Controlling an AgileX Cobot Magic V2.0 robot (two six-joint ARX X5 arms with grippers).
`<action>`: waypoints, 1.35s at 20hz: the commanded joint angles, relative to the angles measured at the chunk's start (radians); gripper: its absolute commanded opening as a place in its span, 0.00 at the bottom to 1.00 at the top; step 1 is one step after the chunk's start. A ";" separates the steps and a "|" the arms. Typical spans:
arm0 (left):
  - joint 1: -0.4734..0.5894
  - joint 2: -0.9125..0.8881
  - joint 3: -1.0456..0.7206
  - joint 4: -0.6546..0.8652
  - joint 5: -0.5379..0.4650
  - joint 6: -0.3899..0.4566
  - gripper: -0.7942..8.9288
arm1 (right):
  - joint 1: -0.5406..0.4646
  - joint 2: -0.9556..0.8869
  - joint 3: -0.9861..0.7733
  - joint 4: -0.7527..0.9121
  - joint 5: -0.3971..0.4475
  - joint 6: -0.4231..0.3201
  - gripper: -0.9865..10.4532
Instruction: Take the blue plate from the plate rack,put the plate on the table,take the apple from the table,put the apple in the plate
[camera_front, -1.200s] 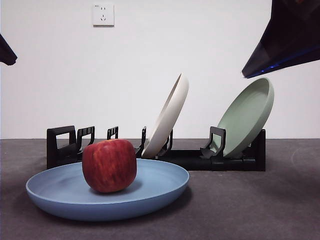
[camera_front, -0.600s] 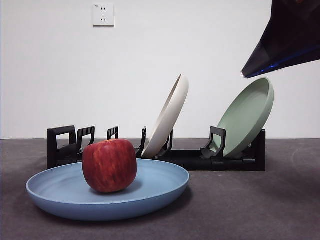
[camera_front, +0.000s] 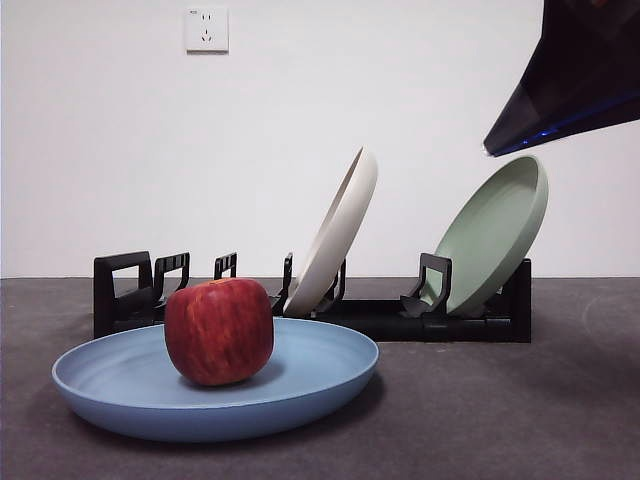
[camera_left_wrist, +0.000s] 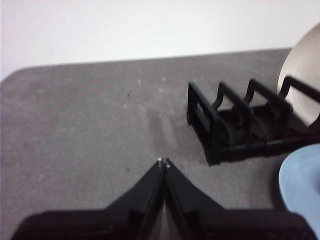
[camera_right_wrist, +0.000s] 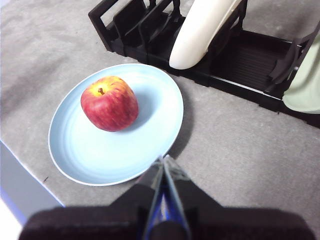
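Since the apple (camera_right_wrist: 109, 103) already sits inside the blue plate (camera_right_wrist: 150, 135), a little off the plate's middle on the side toward the rack's empty end, and the plate lies flat on the tabletop (camera_right_wrist: 240, 145) just in front of the plate rack (camera_right_wrist: 250, 60), the task's things appear to be where they are meant to end up. No long axis matters here: apple and plate are both round.

From the right end effector (camera_right_wrist: 164, 161) the plate lies below and just ahead, its near rim close under the tips, with the apple farther in across the plate. This end effector has its jaws pressed together and carries nothing. The left end effector (camera_left_wrist: 163, 162), likewise closed and empty, hangs over bare tabletop beyond the rack's empty slotted end, with only an edge of the plate at the side of its view. The right arm is therefore judged the nearer one, should any correction be needed.

Behind the plate, a cream plate (camera_front: 335, 235) and a green plate (camera_front: 495, 235) lean in the rack.
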 joint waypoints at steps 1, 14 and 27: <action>0.003 -0.022 -0.026 0.006 0.003 -0.003 0.08 | 0.001 -0.001 -0.006 0.007 0.002 0.006 0.07; 0.003 -0.025 -0.031 -0.027 -0.002 -0.006 0.08 | 0.001 -0.001 -0.006 0.007 0.002 0.006 0.07; 0.003 -0.025 -0.031 -0.027 -0.002 -0.006 0.08 | -0.202 -0.210 -0.007 -0.038 0.047 -0.213 0.07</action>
